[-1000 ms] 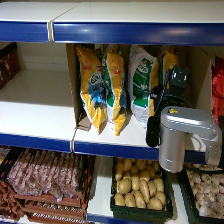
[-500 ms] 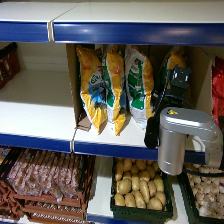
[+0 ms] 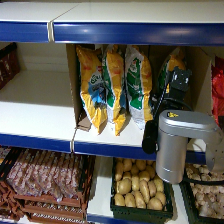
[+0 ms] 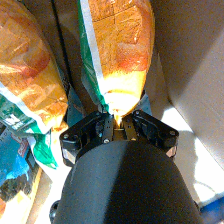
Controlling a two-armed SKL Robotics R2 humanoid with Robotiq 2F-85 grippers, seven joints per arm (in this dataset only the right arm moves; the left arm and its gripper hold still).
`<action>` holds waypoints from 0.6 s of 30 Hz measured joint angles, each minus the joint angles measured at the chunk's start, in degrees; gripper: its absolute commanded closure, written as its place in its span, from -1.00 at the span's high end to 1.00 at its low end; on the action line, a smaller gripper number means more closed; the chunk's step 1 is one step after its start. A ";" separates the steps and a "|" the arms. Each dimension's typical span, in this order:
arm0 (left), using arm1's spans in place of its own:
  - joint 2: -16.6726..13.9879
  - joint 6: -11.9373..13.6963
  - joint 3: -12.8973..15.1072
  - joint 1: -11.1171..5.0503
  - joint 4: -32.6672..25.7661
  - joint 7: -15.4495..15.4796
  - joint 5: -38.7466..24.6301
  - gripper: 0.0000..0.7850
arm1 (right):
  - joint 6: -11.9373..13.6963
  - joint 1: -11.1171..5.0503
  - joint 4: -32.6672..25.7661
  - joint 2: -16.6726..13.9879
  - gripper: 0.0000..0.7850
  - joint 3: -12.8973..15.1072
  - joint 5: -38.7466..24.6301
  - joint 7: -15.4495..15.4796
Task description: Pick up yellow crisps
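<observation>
Your target, the tall, narrow, glossy yellow-orange crisp bag with the dark green and white middle patch [image 4: 117,50], stands upright on the white shelf board [image 3: 35,117] as the rightmost of four alike, inside an open brown cardboard box [image 3: 200,65], close to the box's right wall. In the head view you see only part of this bag [image 3: 172,67], because the black forearm reaches in front of it.

In the wrist view, your right gripper [image 4: 119,129] has its two black fingers drawn in on the bag's bottom corner, and that yellow tip sits pinched between them.

To the left of the held bag stands a second bag of the same kind [image 3: 139,85], showing more green and white. Left of that comes a third [image 3: 115,87], and then the fourth [image 3: 92,87], at the box's left wall [image 3: 72,80]. In the wrist view, one neighbouring bag [image 4: 30,85] leans close beside the held one.

In front of the held bag and lower, the arm's grey metal housing [image 3: 182,142] hangs over the blue shelf edge [image 3: 107,149]. Below the bags, a dark crate [image 3: 142,212] holds pale yellow potatoes [image 3: 137,185]. Further left of that crate, a tray of reddish-brown packed goods [image 3: 42,182] fills the lower level. Above the bags runs another blue shelf front [image 3: 135,32].
</observation>
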 measured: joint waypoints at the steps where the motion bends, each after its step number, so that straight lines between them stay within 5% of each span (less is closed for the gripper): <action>1: 0.00 0.00 0.00 0.00 0.00 0.00 0.00 -1.00 | 0.41 -0.10 -0.30 -0.07 -1.00 -0.42 -1.02 0.14; 18: 0.00 0.00 0.00 0.00 0.00 0.00 0.00 -1.00 | 4.24 -1.60 -11.02 -4.81 -1.00 -5.40 -14.00 0.95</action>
